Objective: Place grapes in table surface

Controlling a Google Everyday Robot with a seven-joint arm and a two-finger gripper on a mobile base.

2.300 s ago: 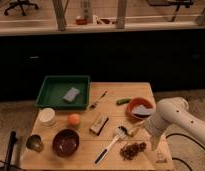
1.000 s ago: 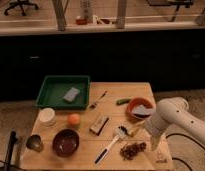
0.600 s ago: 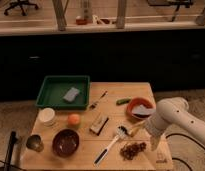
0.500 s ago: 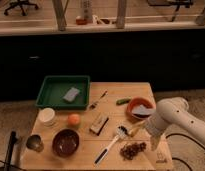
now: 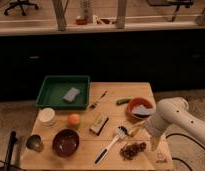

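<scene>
Grapes lie on bench, 5 o'clock | claw apparently at their 3 o'clock, grip state unclear | risk: sideways sweep scatters berries

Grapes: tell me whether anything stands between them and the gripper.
Nothing visible does. The gripper hangs just right of the grapes, which lie on the table surface near its front edge. The long utensil lies on the grapes' left, away from that gap.
</scene>
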